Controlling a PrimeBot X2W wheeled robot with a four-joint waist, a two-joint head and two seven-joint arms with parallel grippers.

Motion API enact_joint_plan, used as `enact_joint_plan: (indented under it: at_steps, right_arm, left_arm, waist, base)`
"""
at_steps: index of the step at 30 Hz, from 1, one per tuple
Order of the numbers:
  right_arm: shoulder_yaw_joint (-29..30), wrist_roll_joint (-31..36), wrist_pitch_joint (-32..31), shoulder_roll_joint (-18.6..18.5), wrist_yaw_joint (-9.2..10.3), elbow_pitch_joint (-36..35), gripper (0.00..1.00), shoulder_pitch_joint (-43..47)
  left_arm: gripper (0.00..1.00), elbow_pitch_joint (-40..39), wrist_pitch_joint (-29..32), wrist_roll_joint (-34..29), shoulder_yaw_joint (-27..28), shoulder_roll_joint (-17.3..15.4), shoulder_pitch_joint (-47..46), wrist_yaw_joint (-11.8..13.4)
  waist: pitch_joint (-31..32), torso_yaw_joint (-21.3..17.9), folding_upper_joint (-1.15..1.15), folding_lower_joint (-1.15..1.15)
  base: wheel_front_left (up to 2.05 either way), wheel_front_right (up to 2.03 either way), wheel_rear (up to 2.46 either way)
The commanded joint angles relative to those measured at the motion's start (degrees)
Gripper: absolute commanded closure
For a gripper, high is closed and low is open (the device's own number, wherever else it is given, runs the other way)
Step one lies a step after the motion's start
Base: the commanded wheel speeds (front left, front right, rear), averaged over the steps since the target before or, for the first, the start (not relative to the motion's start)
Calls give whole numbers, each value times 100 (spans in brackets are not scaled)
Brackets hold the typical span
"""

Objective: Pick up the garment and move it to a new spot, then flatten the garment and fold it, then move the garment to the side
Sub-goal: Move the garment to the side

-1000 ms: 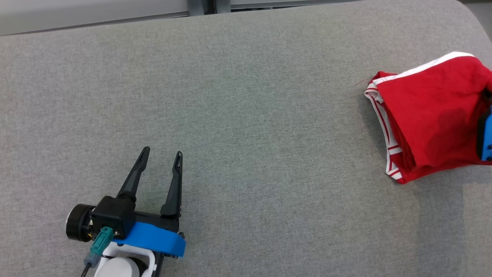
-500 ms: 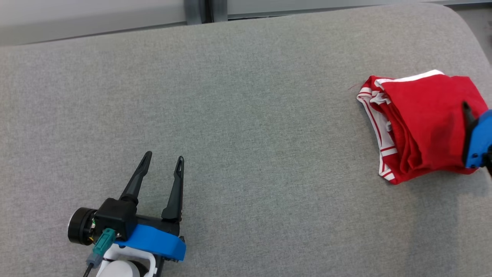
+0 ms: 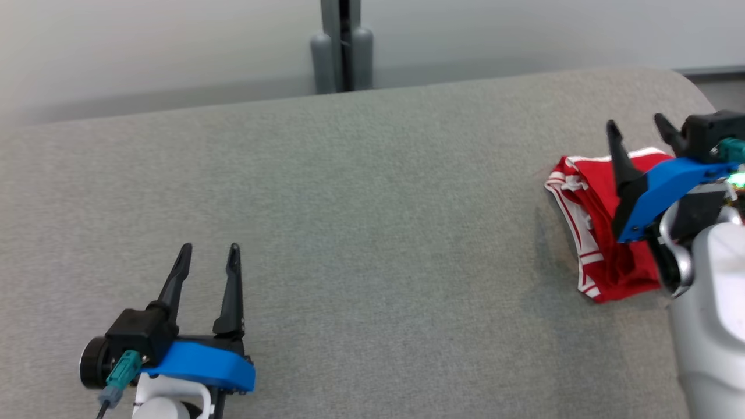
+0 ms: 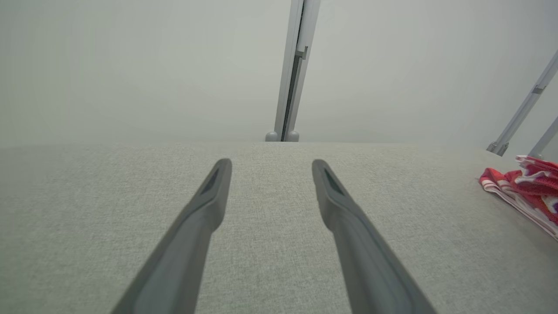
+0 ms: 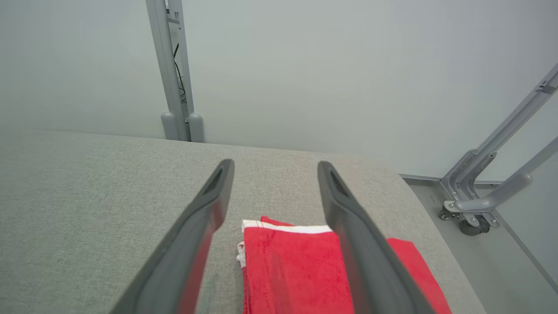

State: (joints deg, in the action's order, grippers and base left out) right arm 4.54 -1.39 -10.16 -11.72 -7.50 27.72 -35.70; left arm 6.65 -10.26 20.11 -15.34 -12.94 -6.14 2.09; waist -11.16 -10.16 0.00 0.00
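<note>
Left gripper (image 3: 209, 249) rests low over the near left of the grey tabletop (image 3: 378, 221), its jaws spread wide and empty. Well apart from it, at the far right edge, the red garment (image 3: 605, 267) with white trim lies folded in a compact stack. Above it hovers the right gripper (image 3: 635, 123), jaws wide too, holding nothing. The last step, setting the garment aside, looks finished or nearly so. The next move calls only for lifting the right arm clear without snagging the cloth. Count: two grippers, one garment.
</note>
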Motion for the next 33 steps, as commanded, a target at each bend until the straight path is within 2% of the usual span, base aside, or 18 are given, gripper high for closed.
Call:
enact_joint_plan:
  at_steps: [1, 7, 10, 17, 23, 33]
  right_arm:
    - [10, -43, 214, 160, 2, -51, 0, 155]
    - [27, -61, 844, 691, 2, -191, 0, 786]
    - [-28, -73, 1112, 840, 1, -294, 0, 1249]
    - [-421, -568, 1638, 878, 1, -601, 0, 2272]
    - [-619, -635, 1969, 880, 1, -890, 0, 2887]
    - [-665, -821, 2205, 880, 1, -1143, 0, 3376]
  left_arm:
    - [0, 113, -67, 105, 95, 5, 69, 34]
    - [0, 396, -218, 304, 278, 74, 360, 149]
    - [0, 510, -270, 357, 311, 93, 531, 174]
    - [0, 675, -355, 478, 336, 173, 849, 173]
    - [0, 669, -397, 521, 342, 207, 993, 191]
    - [0, 647, -312, 510, 276, 148, 1101, 274]
  waist:
    - [114, 68, 0, 0]
    - [504, 352, 0, 0]
    - [648, 484, 0, 0]
    - [864, 734, 0, 0]
    - [1000, 840, 0, 0]
    - [1117, 909, 0, 0]
  base:
    - [0, 0, 0]
    - [0, 0, 0]
    - [0, 0, 0]
    - [0, 0, 0]
    - [0, 0, 0]
    - [0, 0, 0]
